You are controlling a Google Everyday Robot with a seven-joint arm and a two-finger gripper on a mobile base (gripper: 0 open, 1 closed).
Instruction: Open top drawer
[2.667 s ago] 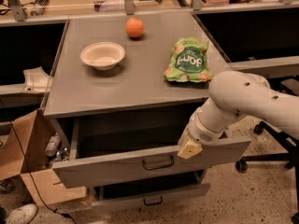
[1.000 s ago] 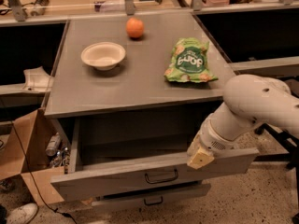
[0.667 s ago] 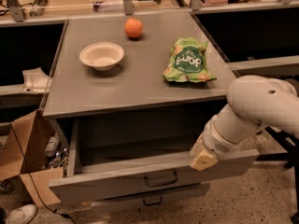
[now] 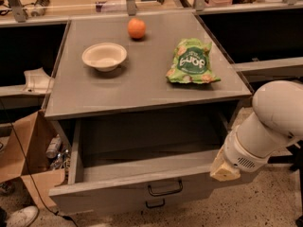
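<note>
The top drawer [image 4: 137,190] is a wide grey metal drawer under the grey table top [image 4: 142,89]. It stands pulled far out toward me, its deep grey box open and empty inside. Its black bar handle [image 4: 164,189] sits mid-front. My gripper [image 4: 225,170], at the end of the white arm [image 4: 270,126], is at the right end of the drawer's front, against its top edge. A second small black handle [image 4: 155,204] of a lower drawer shows just under the top drawer's front.
On the table top are a cream bowl [image 4: 104,56], an orange [image 4: 137,28] and a green snack bag [image 4: 191,63]. A cardboard box [image 4: 26,160] with bottles stands at the left on the floor, with a white shoe [image 4: 21,215] near it.
The top drawer has slid further out toward me. My arm and gripper have moved toward me and to the right along with its front.
</note>
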